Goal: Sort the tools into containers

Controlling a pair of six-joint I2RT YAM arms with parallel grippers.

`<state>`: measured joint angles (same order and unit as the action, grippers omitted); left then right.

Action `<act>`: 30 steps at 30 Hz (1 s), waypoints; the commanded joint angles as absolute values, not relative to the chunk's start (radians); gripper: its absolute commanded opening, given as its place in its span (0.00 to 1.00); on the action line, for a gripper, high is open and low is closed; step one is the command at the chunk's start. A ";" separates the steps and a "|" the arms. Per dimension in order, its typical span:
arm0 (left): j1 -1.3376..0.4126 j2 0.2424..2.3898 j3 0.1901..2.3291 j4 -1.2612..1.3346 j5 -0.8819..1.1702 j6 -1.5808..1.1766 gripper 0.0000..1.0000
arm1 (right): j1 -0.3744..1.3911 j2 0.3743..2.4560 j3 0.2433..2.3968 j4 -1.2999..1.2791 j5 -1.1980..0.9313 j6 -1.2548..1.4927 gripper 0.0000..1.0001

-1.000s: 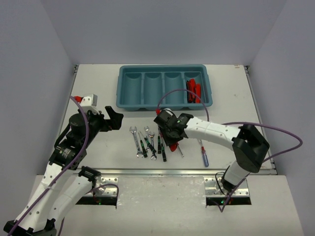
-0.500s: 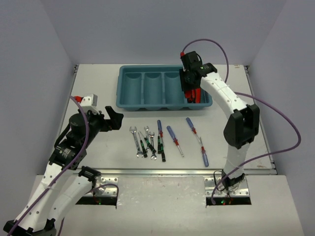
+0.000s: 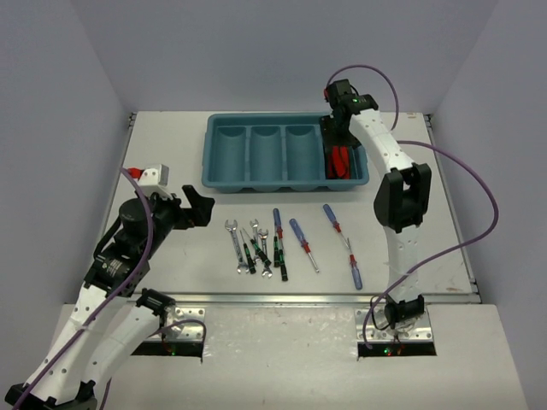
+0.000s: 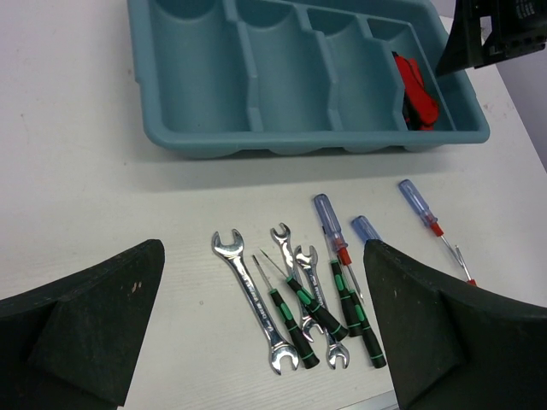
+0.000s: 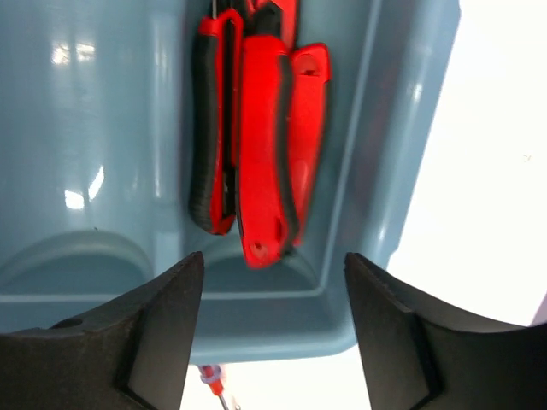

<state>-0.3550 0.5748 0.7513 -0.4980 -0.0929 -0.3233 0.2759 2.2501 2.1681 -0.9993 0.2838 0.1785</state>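
Note:
The teal tray [image 3: 224, 156] has four compartments. Red-and-black utility knives [image 3: 340, 161] lie in the rightmost one, also in the right wrist view [image 5: 265, 145] and the left wrist view [image 4: 419, 94]. My right gripper [image 3: 338, 130] hangs open and empty above them [image 5: 273, 260]. On the table lie silver wrenches [image 3: 232, 239] [image 4: 249, 299], green-black drivers [image 3: 249, 254] [image 4: 291, 320] and several blue-handled screwdrivers [image 3: 277, 222] [image 4: 329, 220]. My left gripper [image 3: 198, 207] is open and empty, left of the pile [image 4: 263, 256].
The other three tray compartments [image 3: 267, 152] hold nothing. Two blue screwdrivers [image 3: 354, 272] lie apart to the right of the pile. The table's metal front edge [image 3: 282, 299] runs just below the tools. Grey walls stand close on the left, right and back.
My right arm swung from the tool pile, where it held something red, up to the tray's rightmost compartment and now hangs open. The left arm has not moved.

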 commanded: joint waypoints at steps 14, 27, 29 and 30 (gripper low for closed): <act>-0.365 0.588 0.752 -0.465 -0.095 -0.328 1.00 | 0.345 1.302 0.941 -0.805 0.098 0.344 0.60; -0.366 0.596 0.751 -0.464 -0.090 -0.327 1.00 | 0.422 1.373 0.695 -0.657 0.044 0.426 0.42; -0.365 0.600 0.752 -0.462 -0.087 -0.327 1.00 | 0.430 1.415 0.693 -0.641 0.045 0.428 0.41; -0.365 0.601 0.752 -0.463 -0.087 -0.327 1.00 | 0.431 1.433 0.689 -0.634 0.052 0.428 0.41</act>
